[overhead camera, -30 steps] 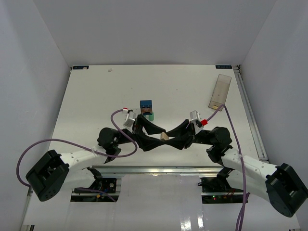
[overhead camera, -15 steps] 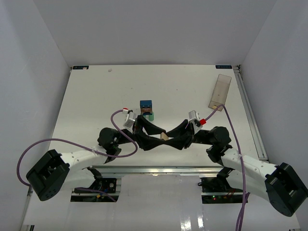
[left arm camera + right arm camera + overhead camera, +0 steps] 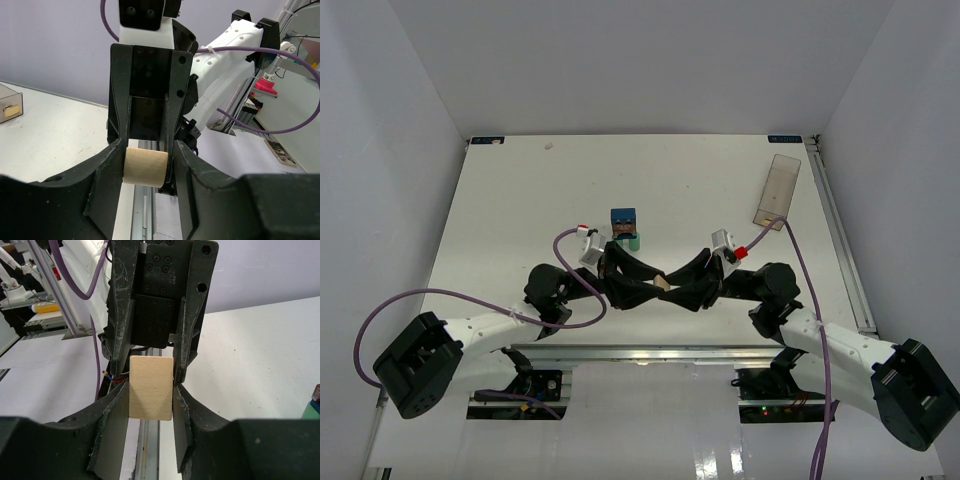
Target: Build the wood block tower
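A tan piece (image 3: 662, 284) hangs in the air between the two arms, near the table's front edge. My right gripper (image 3: 669, 287) is shut on it; in the right wrist view the tan piece (image 3: 151, 387) sits flat between both of its fingers. My left gripper (image 3: 654, 285) faces it from the other side. Its jaws straddle the tan piece (image 3: 145, 166), the left finger against the wood and a gap on the right. The standing stack, a blue block (image 3: 624, 217) above a green cylinder (image 3: 633, 241), is just beyond the grippers.
A clear plastic box (image 3: 778, 190) lies at the back right of the white table (image 3: 520, 200), and it shows at the left edge as the box (image 3: 10, 102). An aluminium rail (image 3: 650, 352) runs along the near edge below the grippers.
The left gripper's jaws have narrowed around the tan piece. The right gripper has kept its hold, and both arms have barely moved.
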You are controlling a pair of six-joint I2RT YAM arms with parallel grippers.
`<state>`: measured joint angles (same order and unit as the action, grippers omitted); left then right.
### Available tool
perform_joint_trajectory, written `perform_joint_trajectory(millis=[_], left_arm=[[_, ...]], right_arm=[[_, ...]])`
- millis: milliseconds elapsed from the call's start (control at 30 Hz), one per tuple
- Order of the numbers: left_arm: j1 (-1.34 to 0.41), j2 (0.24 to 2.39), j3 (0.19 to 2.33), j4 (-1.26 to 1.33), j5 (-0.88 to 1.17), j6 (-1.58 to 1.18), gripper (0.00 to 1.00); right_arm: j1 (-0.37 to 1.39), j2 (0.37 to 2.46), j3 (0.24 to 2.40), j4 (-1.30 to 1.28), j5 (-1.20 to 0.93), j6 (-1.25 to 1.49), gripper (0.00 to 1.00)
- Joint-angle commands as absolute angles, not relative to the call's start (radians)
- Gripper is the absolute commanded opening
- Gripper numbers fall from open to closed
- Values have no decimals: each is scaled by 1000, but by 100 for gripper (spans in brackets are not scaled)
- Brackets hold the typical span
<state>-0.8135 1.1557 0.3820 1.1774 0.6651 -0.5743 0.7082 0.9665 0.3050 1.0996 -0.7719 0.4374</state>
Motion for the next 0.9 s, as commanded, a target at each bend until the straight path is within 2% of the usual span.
perform_joint_trajectory(millis=[0,133,200,267,300,333,367,467,600,867], left_arm=[[-818,1152,385,1192,681,-571,42],[-818,1151,390,1175,680,-567,15],[-818,1131,411,1109,678,-532,6],[-818,1106,469,925,665,-486,0],[-818,1081,497,765,633,-422,0],[-818,1065,538,665,590,-380,0],[-818,1048,573,553,554,-335,0],[-818,1020,656,272,457,-247,0],[-818,1032,752,10,362,-193,0],[-819,1154,854,-294,224,-163,0]], right_arm=[[706,954,333,1137,-753,430,13],[706,967,340,1121,-754,430,17],[706,968,343,1076,-730,419,25],[707,955,354,1014,-708,393,32],[707,940,358,937,-685,365,55],[707,928,366,879,-652,344,67],[707,910,374,793,-617,321,71],[707,841,388,566,-494,281,73],[706,724,372,429,-284,301,75],[707,582,417,166,-78,312,77]])
